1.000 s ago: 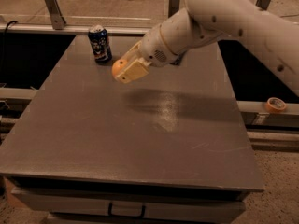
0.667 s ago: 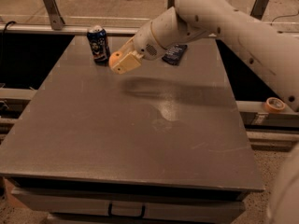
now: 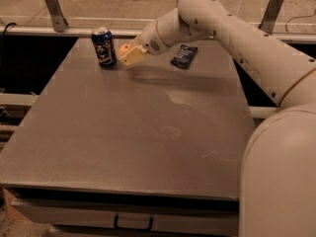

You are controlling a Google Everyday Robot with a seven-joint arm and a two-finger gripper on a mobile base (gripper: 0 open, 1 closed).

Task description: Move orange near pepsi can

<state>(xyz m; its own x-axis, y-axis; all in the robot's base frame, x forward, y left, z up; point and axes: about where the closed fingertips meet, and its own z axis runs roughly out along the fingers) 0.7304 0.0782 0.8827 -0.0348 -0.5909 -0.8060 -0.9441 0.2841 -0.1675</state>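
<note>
The pepsi can (image 3: 104, 47) stands upright at the far left of the grey table (image 3: 133, 127); it is dark blue with a silver top. The orange (image 3: 123, 50) is held in my gripper (image 3: 129, 55) just right of the can, close to the table top, with a small gap between fruit and can. Only the left part of the orange shows; the cream-coloured fingers (image 3: 134, 56) cover the rest. My white arm reaches in from the right across the far part of the table.
A flat dark snack packet (image 3: 184, 56) lies at the far middle of the table, in front of my arm. A metal rail with posts (image 3: 54, 9) runs behind the table. A drawer handle (image 3: 132, 223) sits at the front edge.
My gripper has carried the orange farther back, to beside the can, and lower to the surface. The can and the packet have not moved.
</note>
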